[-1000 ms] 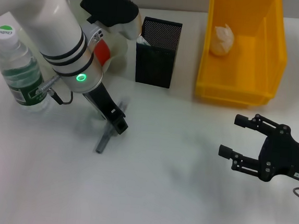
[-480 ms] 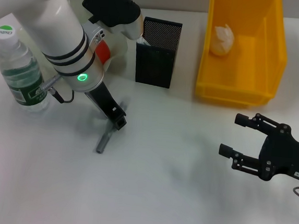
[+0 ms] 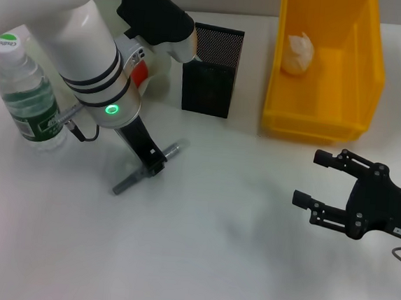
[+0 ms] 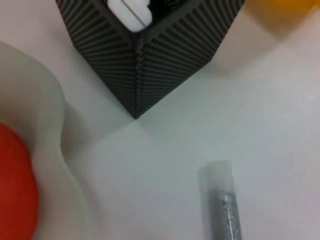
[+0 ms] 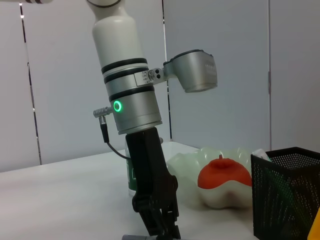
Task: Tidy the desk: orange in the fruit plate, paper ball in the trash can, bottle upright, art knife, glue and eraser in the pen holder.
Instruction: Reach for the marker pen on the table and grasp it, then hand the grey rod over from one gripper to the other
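Observation:
My left gripper (image 3: 154,161) is down on the table in front of the pen holder (image 3: 211,70), closing on the grey art knife (image 3: 146,170), which lies slanted across its fingers. The knife's clear tip (image 4: 220,200) shows in the left wrist view. The orange (image 5: 224,172) sits in the pale green fruit plate (image 5: 187,162). The bottle (image 3: 24,91) stands upright at far left. The paper ball (image 3: 298,52) lies in the yellow trash can (image 3: 315,121). A white item (image 4: 130,12) pokes out of the pen holder; I cannot make out glue or eraser. My right gripper (image 3: 309,178) hovers open at right.
The left arm's white forearm (image 3: 90,49) covers most of the fruit plate in the head view. The pen holder stands between plate and trash can. Bare white table lies between the two grippers and toward the front edge.
The art knife has swung between the left gripper's fingers, from nearly upright in the picture to a flatter slant, its far tip now pointing right. The left arm shifted slightly right. The right gripper stayed put.

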Robot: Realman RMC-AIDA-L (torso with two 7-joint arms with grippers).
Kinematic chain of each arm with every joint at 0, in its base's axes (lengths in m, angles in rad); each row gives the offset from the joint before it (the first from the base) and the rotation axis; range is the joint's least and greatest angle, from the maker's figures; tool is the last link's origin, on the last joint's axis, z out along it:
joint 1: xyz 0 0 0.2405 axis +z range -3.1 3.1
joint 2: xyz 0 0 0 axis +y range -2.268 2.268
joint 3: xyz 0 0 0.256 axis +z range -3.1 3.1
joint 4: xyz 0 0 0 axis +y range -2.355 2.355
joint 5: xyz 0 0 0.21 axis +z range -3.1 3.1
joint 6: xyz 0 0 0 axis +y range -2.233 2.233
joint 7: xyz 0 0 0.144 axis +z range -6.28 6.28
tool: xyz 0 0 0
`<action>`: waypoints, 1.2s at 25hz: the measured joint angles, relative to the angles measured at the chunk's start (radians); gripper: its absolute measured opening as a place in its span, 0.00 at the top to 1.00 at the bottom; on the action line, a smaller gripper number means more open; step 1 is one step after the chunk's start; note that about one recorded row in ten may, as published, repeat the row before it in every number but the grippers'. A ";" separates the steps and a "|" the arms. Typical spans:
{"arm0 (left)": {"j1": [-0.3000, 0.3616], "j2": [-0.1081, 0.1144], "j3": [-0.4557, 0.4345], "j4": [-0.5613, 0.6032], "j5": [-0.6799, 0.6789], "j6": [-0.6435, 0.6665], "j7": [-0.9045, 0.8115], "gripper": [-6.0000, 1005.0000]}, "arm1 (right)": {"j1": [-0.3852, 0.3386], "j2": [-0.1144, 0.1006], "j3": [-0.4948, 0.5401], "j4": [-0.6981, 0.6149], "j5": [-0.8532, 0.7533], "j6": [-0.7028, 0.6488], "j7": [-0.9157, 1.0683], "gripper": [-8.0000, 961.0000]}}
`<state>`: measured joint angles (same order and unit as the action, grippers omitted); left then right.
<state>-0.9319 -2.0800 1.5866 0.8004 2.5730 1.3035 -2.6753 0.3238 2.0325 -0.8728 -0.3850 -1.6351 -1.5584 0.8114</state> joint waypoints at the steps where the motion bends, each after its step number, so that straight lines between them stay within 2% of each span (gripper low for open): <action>1: 0.001 0.000 0.000 0.002 -0.001 0.000 0.000 0.75 | 0.000 0.000 0.000 0.000 0.000 0.000 0.000 0.17; 25: 0.017 0.000 0.016 0.005 -0.001 -0.015 0.019 0.77 | 0.001 0.002 0.000 0.000 -0.006 0.000 0.008 0.17; 28: 0.024 0.000 0.011 0.016 -0.001 -0.017 0.023 0.81 | 0.000 0.002 0.000 0.000 -0.006 0.000 0.008 0.17; 30: 0.056 0.003 0.002 0.068 -0.001 -0.016 0.030 0.84 | 0.000 0.002 0.000 0.000 -0.006 0.000 0.008 0.17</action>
<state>-0.8756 -2.0766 1.5887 0.8688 2.5720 1.2873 -2.6453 0.3234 2.0344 -0.8729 -0.3850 -1.6414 -1.5585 0.8192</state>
